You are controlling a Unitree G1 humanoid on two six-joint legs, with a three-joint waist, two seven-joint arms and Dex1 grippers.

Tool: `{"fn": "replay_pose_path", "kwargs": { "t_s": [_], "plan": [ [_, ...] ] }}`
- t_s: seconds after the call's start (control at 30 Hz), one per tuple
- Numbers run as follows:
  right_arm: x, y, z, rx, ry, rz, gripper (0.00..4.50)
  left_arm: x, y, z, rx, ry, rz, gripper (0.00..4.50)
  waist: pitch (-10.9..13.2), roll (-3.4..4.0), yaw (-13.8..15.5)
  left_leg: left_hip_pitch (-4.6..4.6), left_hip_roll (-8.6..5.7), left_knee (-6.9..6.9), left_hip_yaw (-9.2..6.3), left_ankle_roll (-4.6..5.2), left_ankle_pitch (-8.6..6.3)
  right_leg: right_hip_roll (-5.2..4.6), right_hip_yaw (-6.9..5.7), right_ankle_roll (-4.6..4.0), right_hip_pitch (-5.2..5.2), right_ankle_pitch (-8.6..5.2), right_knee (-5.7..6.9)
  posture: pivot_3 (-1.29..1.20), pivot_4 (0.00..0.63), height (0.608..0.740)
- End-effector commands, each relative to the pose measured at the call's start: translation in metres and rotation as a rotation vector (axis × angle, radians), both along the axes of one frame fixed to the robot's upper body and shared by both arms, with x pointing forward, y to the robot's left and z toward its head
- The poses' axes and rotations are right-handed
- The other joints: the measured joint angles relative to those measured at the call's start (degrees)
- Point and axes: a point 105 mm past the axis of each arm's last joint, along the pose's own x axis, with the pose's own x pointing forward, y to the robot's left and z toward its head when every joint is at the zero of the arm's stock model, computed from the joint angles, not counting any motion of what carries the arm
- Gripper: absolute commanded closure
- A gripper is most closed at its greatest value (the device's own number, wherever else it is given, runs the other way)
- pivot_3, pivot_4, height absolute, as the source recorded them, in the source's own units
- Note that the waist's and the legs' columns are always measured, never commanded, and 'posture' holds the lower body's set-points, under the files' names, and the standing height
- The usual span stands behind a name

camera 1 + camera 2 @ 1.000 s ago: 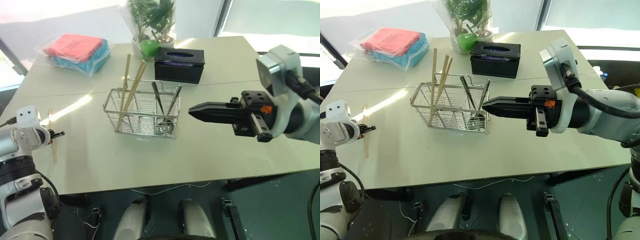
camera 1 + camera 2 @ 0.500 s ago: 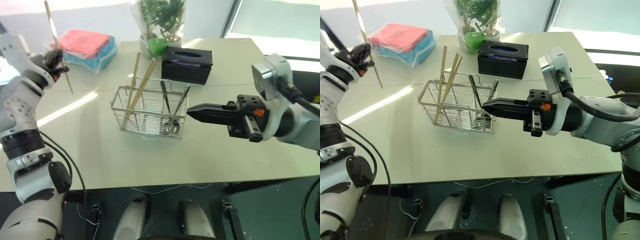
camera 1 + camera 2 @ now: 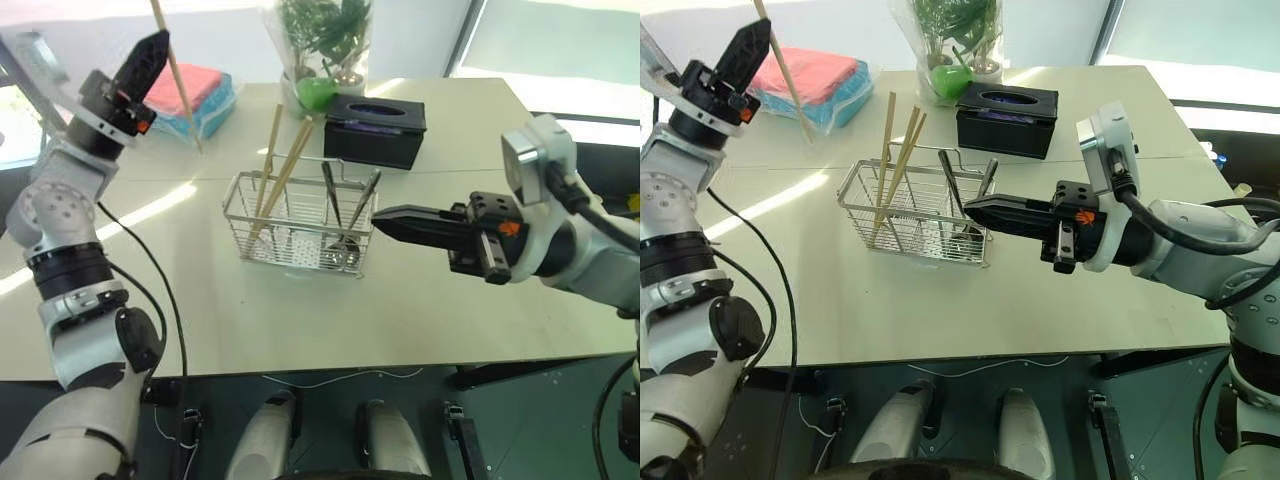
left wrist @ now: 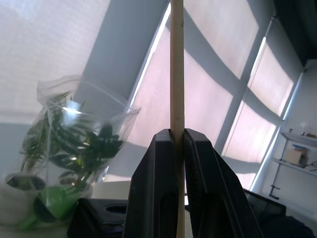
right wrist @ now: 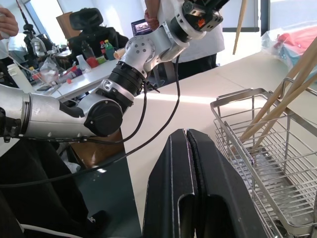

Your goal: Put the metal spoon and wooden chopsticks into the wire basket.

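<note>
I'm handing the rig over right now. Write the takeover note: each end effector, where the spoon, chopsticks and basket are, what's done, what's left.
Left end effector: shut on one wooden chopstick, held high above the table's far left, left of the wire basket.
Right end effector: shut, empty, level, tip beside the basket's right end.
Done: three wooden chopsticks lean in the basket's left part; metal cutlery stands in its right part, but I cannot tell which piece is the spoon.
Left: carry the held chopstick over the basket and drop it in.
</note>
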Motion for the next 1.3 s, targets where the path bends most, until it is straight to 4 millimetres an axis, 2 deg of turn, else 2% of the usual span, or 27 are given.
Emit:
{"fn": "replay_pose_path", "kwargs": {
  "t_s": [0.03, 0.3, 0.43, 1.0, 1.3],
  "plan": [
    [-0.004, 0.002, 0.008, 0.02, -0.046, 0.007, 4.5, 0.0, -0.011, 0.006, -0.016, -0.047, -0.024, 4.44, 0.0, -0.01, 0.0, -0.01, 0.01, 0.0, -0.01, 0.0, 0.0, 0.02, 0.0, 0.01, -0.01, 0.0, 0.0, 0.0, 0.15, 0.74],
    [-0.006, 0.0, 0.008, 0.017, -0.04, -0.005, 4.5, 0.006, -0.051, -0.022, 0.013, -0.035, -0.04, 4.44, 0.01, -0.02, -0.01, -0.01, 0.01, 0.01, -0.02, 0.0, 0.0, 0.01, 0.01, 0.05, 0.0, 0.03, 0.0, 0.0, 0.15, 0.74],
    [-0.006, 0.0, 0.009, 0.014, -0.038, -0.007, 4.5, 0.0, -0.068, -0.037, 0.075, -0.033, -0.064, 4.44, 0.01, -0.02, -0.04, -0.01, 0.01, 0.02, -0.01, 0.01, 0.0, 0.01, 0.03, 0.05, 0.0, 0.03, 0.0, 0.0, 0.15, 0.74],
    [-0.002, 0.0, 0.01, 0.019, -0.036, -0.011, 4.5, -0.021, -0.075, -0.052, 0.248, -0.009, -0.007, 4.44, 0.01, -0.02, 0.11, 0.0, 0.02, 0.02, -0.04, 0.01, 0.0, 0.15, 0.02, -0.12, 0.04, -0.06, -0.02, 0.0, 0.15, 0.74],
    [-0.003, -0.002, 0.011, 0.024, -0.041, -0.019, 4.5, -0.022, -0.055, -0.069, 0.315, -0.006, 0.1, 4.44, 0.01, -0.01, 0.05, 0.0, 0.06, 0.01, -0.03, 0.0, 0.0, 0.18, 0.03, -0.13, 0.01, -0.07, -0.02, 0.0, 0.15, 0.74]
  ]
}}
